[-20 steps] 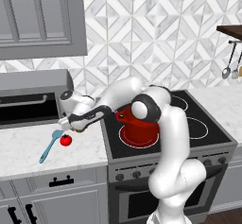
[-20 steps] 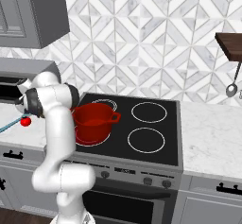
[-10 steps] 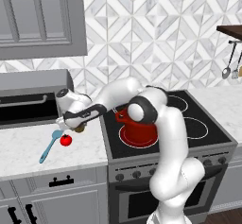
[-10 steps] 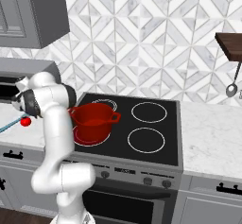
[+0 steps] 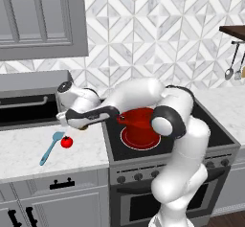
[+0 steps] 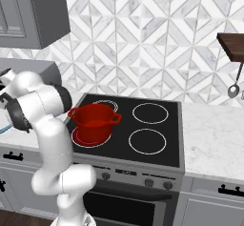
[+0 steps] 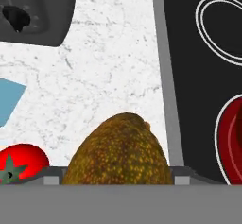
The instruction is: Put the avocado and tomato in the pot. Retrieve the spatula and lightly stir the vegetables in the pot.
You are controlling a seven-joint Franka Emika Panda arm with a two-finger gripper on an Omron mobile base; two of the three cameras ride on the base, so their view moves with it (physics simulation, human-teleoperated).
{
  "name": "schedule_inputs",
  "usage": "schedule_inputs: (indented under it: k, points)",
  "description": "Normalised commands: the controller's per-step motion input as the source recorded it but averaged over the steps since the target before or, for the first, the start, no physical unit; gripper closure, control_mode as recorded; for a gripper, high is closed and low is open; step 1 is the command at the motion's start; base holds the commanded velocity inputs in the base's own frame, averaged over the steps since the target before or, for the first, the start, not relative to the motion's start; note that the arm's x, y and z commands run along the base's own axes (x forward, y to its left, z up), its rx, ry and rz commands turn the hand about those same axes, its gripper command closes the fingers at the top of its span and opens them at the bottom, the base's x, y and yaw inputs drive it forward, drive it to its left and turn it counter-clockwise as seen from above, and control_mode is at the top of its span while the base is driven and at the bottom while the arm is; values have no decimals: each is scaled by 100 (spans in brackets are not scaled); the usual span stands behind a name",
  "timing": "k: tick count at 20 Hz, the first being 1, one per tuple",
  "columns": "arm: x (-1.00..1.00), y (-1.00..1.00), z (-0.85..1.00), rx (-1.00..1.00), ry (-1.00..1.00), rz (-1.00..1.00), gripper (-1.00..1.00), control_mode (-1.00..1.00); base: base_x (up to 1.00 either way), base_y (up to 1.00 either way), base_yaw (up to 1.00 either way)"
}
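Observation:
The brownish-olive avocado (image 7: 118, 152) sits between my fingers, close to the hand camera and hiding the tips. In the left base view my gripper (image 5: 83, 125) is shut on the avocado (image 5: 85, 127), just above the counter beside the stove's left edge. The red tomato (image 5: 66, 141) lies on the counter left of and below the gripper, near the blade end of the light-blue spatula (image 5: 50, 147). The tomato (image 7: 21, 163) and the spatula's blade (image 7: 8, 101) are also in the hand view. The red pot (image 5: 139, 120) stands on the front-left burner, right of the gripper; its two loop handles are plain on the pot (image 6: 93, 122) in the right base view.
A dark toaster oven (image 5: 28, 101) stands at the back of the left counter, under a grey wall cabinet (image 5: 43, 20). The stove top (image 6: 143, 134) has three free burners. Grey metal utensils (image 5: 230, 73) hang at the far right under a wooden shelf.
My hand has shifted a little, still left of the stove, with the avocado in it. Tomato, spatula and pot have stayed in place.

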Motion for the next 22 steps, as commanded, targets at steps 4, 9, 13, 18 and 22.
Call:
schedule_inputs:
  k: [4,9,13,18,22]
  points:
    - [-98,-54,100,12,-25,0,100,-100,0,0,0]
    - [-76,-61,100,10,-15,0,100,-100,0,0,0]
    - [-58,-73,100,9,-11,-1,100,-100,0,0,0]
    - [-42,-88,73,6,-4,-4,100,-100,0,0,0]
    - [-25,-99,31,2,0,-7,100,-100,0,0,0]
